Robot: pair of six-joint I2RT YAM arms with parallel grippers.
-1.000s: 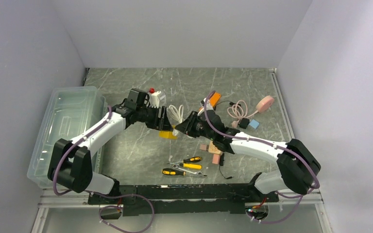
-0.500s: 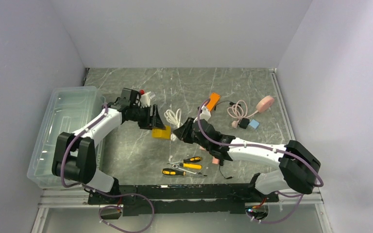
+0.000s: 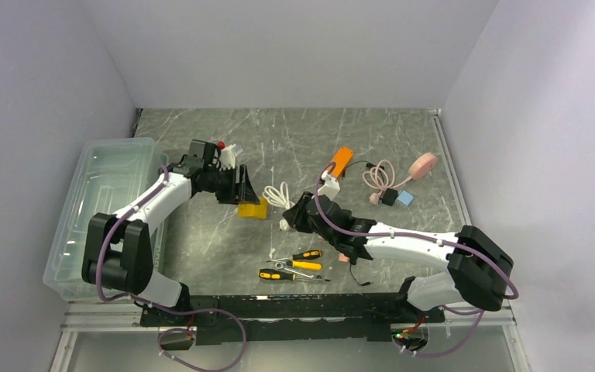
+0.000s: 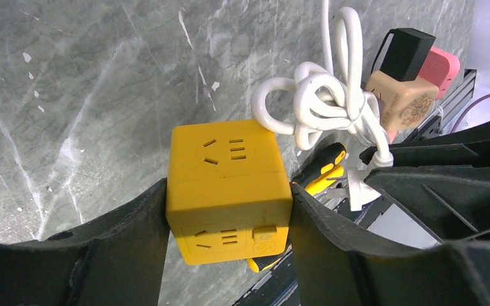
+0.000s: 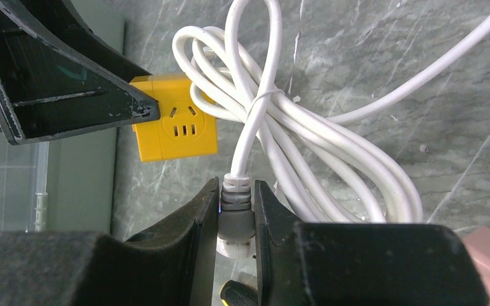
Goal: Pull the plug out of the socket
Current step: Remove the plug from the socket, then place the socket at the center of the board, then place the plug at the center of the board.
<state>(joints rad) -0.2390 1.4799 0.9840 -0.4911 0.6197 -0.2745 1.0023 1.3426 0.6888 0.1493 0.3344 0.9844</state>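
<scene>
Your left gripper [image 4: 228, 213] pinches the yellow socket cube [image 4: 228, 185] by two opposite sides, its black fingers [image 4: 124, 239] pressed flat against them; your right gripper [image 5: 237, 205] is clamped on the white plug [image 5: 237, 224], one finger on each side; the plug is out of the socket, and from above it sits just right of the cube near the middle of the marbled table [image 3: 201, 240], with a strip of bare table between the two; whether the cube rests on the table or hangs just above it you cannot tell; the plug's long axis runs along your right fingers, its ribbed collar pointing away from the wrist toward the coil, its pin end hidden between the fingers; the cube turns one outlet face toward the plug; in the left wrist view you see two outlet faces, the lower one with a small button whose mark is too blurred to read; counted: one cube, one plug, one white cable [image 5: 274, 121] looped into a bundle and cinched by one tie, two screwdrivers [image 3: 307, 254] with yellow-and-black handles lying near the middle of the table's front edge, and one clear plastic bin [image 3: 70, 232] at the left edge.
</scene>
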